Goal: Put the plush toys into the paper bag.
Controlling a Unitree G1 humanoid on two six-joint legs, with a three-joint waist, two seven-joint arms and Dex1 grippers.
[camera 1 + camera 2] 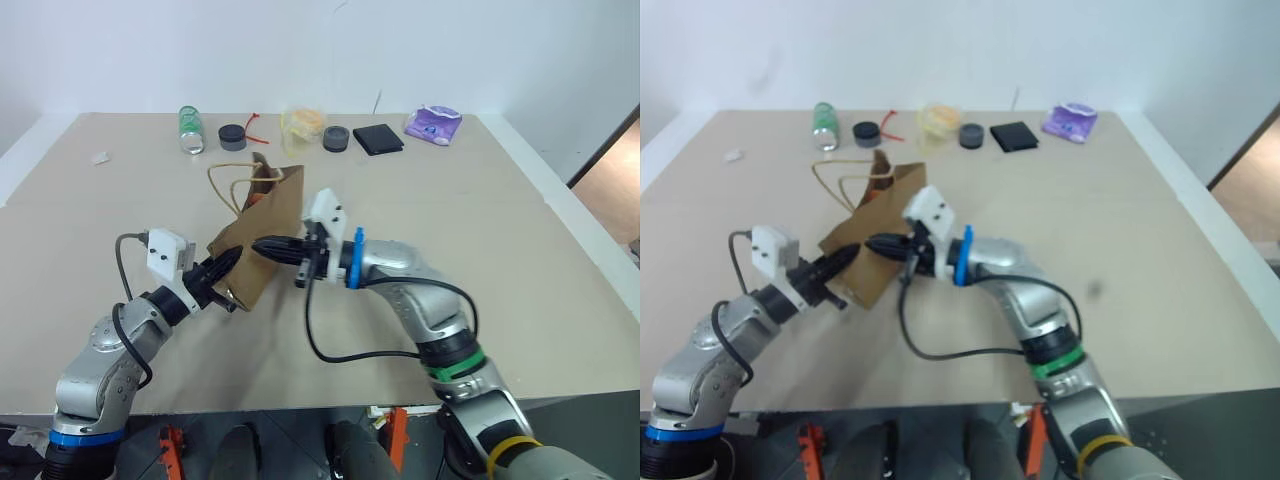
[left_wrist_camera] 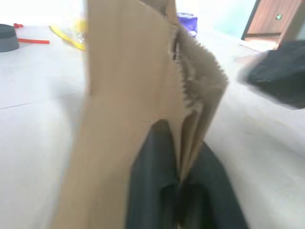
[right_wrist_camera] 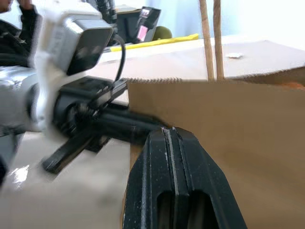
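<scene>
From the left eye view we see one paper bag [image 1: 262,240] lifted off the middle of the tabletop [image 1: 520,260], its long axis running from the mouth, which tilts toward the far edge, down to the bottom fold near us. The left gripper [image 1: 222,272] has its fingers pressed together on the bag's lower left edge, and the right gripper [image 1: 268,248] comes in level from the right with its fingers shut on nothing in front of the bag's side wall, so only the left gripper holds the bag. Two twisted handles [image 1: 228,185] loop out past the mouth, and something brown and orange shows inside the opening; we judge it may be a plush toy, but cannot tell. Along the far edge we count one green bottle [image 1: 190,129], two dark round lids [image 1: 233,137], one yellowish wrapped item [image 1: 303,124], one black flat case [image 1: 378,139] and one purple packet [image 1: 433,124]. The right eye view shows the same arrangement. In the left wrist view the two black fingers [image 2: 152,191] pinch a pleated fold of the bag between them. In the right wrist view the fingers [image 3: 157,181] are shut tight in front of the bag's flat side wall, with the left gripper just beyond it.
</scene>
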